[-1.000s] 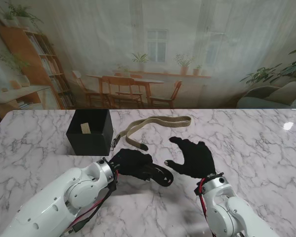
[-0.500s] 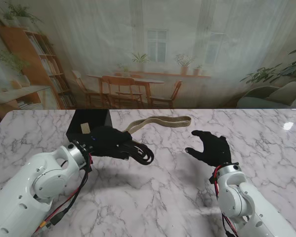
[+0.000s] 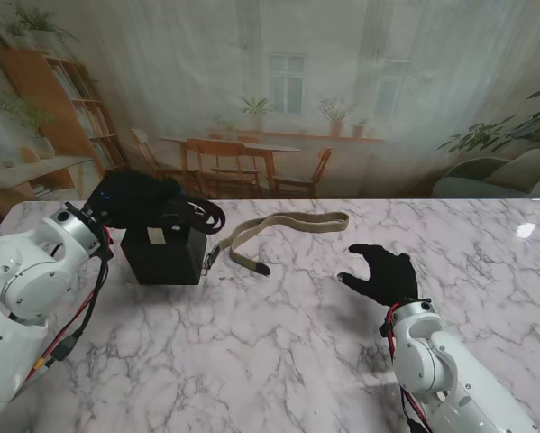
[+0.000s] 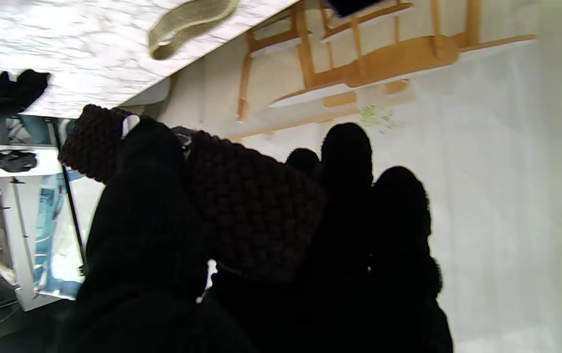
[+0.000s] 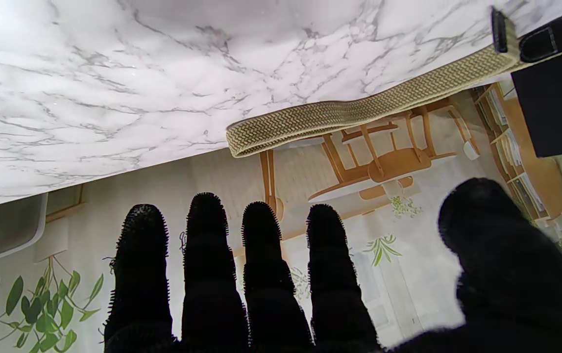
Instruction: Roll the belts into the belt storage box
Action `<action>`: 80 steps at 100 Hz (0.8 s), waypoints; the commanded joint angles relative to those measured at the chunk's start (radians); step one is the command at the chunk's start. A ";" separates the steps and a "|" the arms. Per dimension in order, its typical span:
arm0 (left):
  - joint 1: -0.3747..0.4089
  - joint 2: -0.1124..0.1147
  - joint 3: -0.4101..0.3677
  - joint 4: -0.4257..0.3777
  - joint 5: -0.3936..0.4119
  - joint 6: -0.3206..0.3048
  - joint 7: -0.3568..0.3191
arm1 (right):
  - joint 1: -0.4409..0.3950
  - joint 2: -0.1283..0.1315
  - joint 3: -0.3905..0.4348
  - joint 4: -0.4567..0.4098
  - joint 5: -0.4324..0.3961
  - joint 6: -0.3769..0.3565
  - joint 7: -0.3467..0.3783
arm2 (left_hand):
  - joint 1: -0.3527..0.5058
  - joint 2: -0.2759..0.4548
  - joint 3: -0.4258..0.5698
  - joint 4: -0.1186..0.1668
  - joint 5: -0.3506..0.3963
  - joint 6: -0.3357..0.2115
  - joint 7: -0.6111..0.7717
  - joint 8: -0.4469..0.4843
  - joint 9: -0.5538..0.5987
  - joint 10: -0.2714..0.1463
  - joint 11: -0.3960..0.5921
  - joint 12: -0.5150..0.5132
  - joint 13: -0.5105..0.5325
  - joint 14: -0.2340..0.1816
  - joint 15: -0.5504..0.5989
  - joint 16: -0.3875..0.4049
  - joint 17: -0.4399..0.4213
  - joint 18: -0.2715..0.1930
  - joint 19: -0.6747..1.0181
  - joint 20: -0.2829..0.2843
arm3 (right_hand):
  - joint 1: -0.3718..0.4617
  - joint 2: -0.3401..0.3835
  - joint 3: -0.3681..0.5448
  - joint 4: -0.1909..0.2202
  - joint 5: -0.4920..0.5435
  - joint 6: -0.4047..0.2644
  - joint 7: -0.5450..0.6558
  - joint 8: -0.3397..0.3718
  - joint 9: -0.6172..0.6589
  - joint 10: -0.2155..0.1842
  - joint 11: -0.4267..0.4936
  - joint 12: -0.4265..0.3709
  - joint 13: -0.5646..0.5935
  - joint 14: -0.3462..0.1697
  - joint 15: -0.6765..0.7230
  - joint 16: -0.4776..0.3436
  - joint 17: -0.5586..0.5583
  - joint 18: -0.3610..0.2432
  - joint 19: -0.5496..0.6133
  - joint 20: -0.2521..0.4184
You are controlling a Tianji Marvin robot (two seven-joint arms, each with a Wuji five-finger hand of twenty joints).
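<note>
Two belts show on the worktop (image 3: 279,361): my left hand (image 3: 134,200) grips the rolled black belt (image 3: 200,213) over the black box (image 3: 164,255) by the far left edge, the tan belt (image 3: 283,230) lies beside it, my right hand (image 3: 379,274) spread, holding nothing.

Left hand (image 3: 134,200) clutching rolled dark belt (image 3: 200,214) over black storage box (image 3: 166,254); khaki belt (image 3: 283,229) lying beside; right hand (image 3: 382,275) spread, empty.

Far rim of black storage box (image 3: 166,255) hidden behind left hand (image 3: 134,200), rolled dark belt (image 4: 241,211) mostly covered by fingers, box interior unseen, tan belt (image 5: 359,110) wholly within frame
</note>
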 commanded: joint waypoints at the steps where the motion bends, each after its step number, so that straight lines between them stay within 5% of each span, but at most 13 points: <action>1: -0.029 0.013 -0.016 0.034 0.007 0.028 -0.006 | -0.005 0.001 0.006 0.010 -0.010 0.007 -0.002 | 0.181 0.118 0.196 0.055 0.065 -0.180 0.144 0.051 0.064 -0.099 0.063 0.033 -0.013 -0.041 0.010 0.011 -0.005 -0.087 0.013 0.009 | 0.017 0.036 -0.004 0.026 0.014 -0.034 -0.010 0.021 -0.016 -0.015 0.015 -0.007 -0.024 -0.021 -0.024 -0.015 -0.020 0.005 -0.020 -0.009; 80: -0.183 0.045 0.024 0.325 0.178 0.130 0.023 | -0.011 0.002 0.024 0.030 -0.017 0.013 -0.009 | 0.194 0.137 0.161 0.060 0.054 -0.188 0.134 0.047 0.050 -0.112 0.041 0.018 -0.046 -0.039 -0.018 0.002 -0.047 -0.072 0.001 0.009 | 0.018 0.042 -0.003 0.025 0.034 -0.039 -0.018 0.036 -0.017 -0.014 0.018 0.001 -0.038 -0.026 -0.024 -0.010 -0.027 0.002 -0.036 0.008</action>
